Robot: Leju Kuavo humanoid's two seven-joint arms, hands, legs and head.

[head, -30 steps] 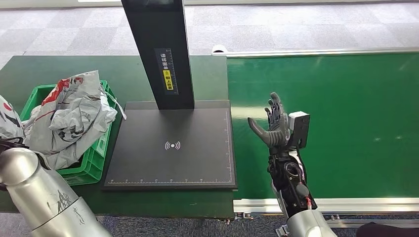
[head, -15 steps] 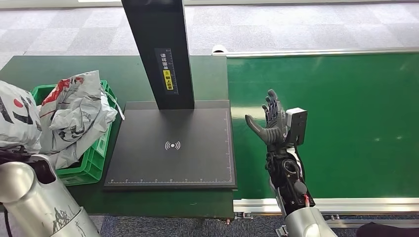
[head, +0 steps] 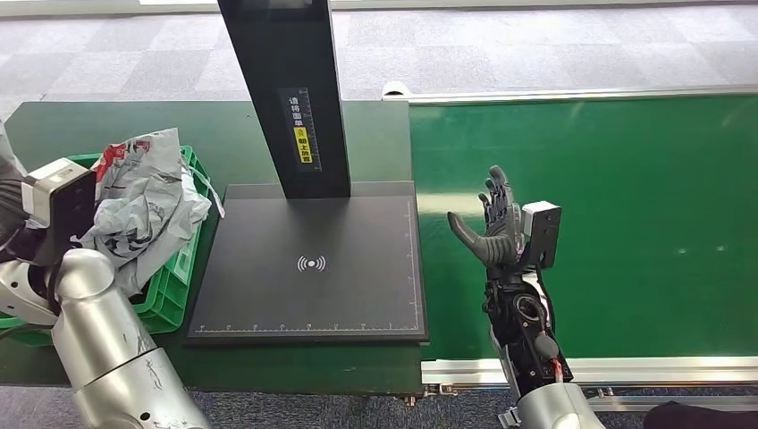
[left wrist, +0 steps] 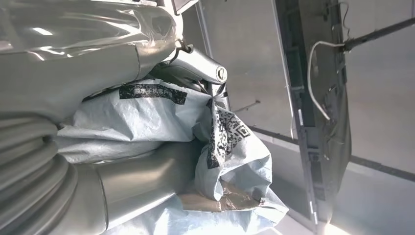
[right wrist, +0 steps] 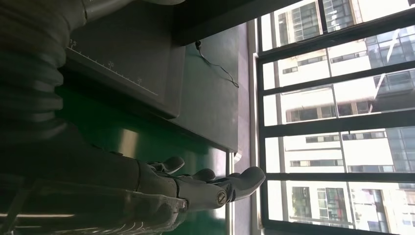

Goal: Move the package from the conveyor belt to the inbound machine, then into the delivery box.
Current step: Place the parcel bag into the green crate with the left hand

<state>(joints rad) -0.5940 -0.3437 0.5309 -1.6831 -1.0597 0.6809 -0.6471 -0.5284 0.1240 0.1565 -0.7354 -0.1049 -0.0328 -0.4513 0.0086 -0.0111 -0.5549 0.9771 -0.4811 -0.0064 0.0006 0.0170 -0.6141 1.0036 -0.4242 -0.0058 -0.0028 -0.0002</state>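
Here the right robot hand [head: 494,225] stands upright above the smooth green conveyor belt [head: 626,223], fingers apart and pointing up, thumb spread toward the machine, with nothing in it; the right wrist view [right wrist: 195,188] shows the same spread grey fingers with nothing between them. Broad bare belt lies to its outer side and beyond it, up to the silver rail at the far edge. Just inward of this robot hand, the belt's edge meets the flat matt-black platform of the inbound machine [head: 308,264], a square plate with a white wireless mark at its middle and ruled scales along its near and belt-side edges. A tall black column rises from the platform's far side and carries a yellow label. The dark green bench [head: 116,121] under the machine shows as a strip along its near edge and a wider area behind.

The left robot hand [left wrist: 88,147] grips a crinkled light-grey plastic mailer package [left wrist: 161,117] printed with a black code square and a black label strip; thick grey fingers wrap the glossy film, which bulges out past them. In the head view, the left wrist with its camera block sits raised at the far left, over the green slatted plastic delivery box [head: 174,286]. Beside that wrist, a heap of crumpled grey mailer bags [head: 143,210] with red and black print fills the box and spills over its rim toward the platform's edge.
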